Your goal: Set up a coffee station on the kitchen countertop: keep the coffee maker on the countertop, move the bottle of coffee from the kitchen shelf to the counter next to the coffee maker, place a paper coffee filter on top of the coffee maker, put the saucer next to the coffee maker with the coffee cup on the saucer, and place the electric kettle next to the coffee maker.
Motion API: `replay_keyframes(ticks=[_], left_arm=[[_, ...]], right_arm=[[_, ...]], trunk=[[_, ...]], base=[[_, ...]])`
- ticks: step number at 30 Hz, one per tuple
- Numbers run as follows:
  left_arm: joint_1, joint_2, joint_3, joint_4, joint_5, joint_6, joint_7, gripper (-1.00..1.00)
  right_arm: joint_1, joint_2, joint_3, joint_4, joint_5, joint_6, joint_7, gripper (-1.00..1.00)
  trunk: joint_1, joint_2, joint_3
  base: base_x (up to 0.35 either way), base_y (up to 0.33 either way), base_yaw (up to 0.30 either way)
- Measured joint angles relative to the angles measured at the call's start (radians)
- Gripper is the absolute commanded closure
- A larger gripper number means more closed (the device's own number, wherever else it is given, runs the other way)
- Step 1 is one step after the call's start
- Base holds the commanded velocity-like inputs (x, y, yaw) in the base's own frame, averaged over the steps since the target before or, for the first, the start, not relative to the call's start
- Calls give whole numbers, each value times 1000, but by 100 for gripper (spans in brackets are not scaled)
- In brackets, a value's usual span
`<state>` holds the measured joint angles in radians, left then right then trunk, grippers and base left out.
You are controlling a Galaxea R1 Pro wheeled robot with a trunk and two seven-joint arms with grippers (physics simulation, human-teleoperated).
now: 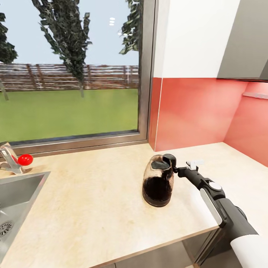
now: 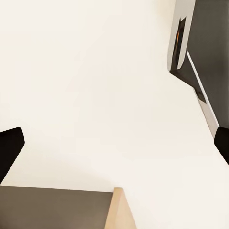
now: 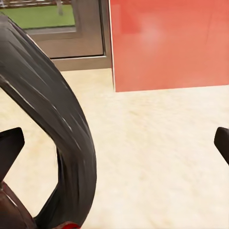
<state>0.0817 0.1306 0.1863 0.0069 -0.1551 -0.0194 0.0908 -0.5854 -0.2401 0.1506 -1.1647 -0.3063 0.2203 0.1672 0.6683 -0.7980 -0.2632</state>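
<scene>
Beige kitchen countertop (image 1: 93, 208), steel sink (image 1: 16, 201) inset, electric kettle (image 1: 158, 184) standing upright

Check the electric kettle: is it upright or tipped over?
Upright. The electric kettle stands on its black base on the kitchen countertop, lid on top, handle toward the right gripper.

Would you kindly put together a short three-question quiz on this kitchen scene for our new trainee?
1. True or false: the electric kettle stands upright on the kitchen countertop.
2. Which lies nearest the kettle's handle? A) the sink B) the right gripper C) the window frame
3. Fill in: the wall panel behind the counter's corner is ____ in colour.

Key: 1 true. 2 B; in the right wrist view the fingertips stand wide apart with the dark handle between them, not pinched. 3 red.
</scene>
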Motion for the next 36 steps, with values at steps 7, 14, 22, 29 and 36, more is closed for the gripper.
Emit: replay_keyframes(ticks=[7,14,22,29,36], left_arm=[[0,0,-1,0,0,0,0,-100],[0,0,0,0,0,0,0,-100],[0,0,-1,0,0,0,0,-100],[0,0,-1,0,0,0,0,-100],[0,0,-1,0,0,0,0,-100]], right_arm=[[0,0,-1,0,0,0,0,-100],[0,0,-1,0,1,0,-1,-100],[0,0,-2,0,1,0,-1,-100],[0,0,-2,0,1,0,-1,-100],[0,0,-1,0,18,0,-1,-100]], trunk=[[0,0,0],[0,0,0],[0,0,0],[0,0,0],[0,0,0]], base=[[0,11,0],[36,21,0],[27,16,0],[0,0,0],[0,0,0]])
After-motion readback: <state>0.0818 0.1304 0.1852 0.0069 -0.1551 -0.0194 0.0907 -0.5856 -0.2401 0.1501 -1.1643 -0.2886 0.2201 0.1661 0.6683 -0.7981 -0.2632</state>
